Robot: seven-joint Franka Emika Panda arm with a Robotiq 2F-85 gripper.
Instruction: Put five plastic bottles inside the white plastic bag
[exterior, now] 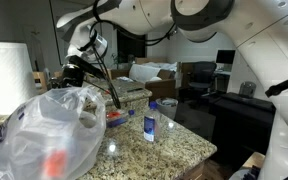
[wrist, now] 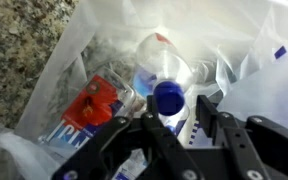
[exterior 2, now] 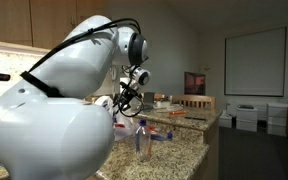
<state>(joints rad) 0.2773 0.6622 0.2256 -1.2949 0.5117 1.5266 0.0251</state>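
Wrist view puts you right over the mouth of the white plastic bag (wrist: 84, 40), and the gripper (wrist: 179, 125) has its two dark fingers either side of a blue-capped bottle (wrist: 167, 97) that sits down among the folds. The fingers have let that cap go. A second bottle (wrist: 89, 110), red on its label, lies in the bag just beside it. To do this drop well, spread the fingers fully before you lift, so the cap doesn't snag and ride back up. Then rise straight, because that thin film looks like it would catch on a fingertip and drag the whole bag. In an exterior view a lone bottle (exterior: 150, 125) stands upright on the granite counter (exterior: 184, 150), well apart from the bag (exterior: 44, 130). That looks like your next pick, so leave the bag's mouth wide.
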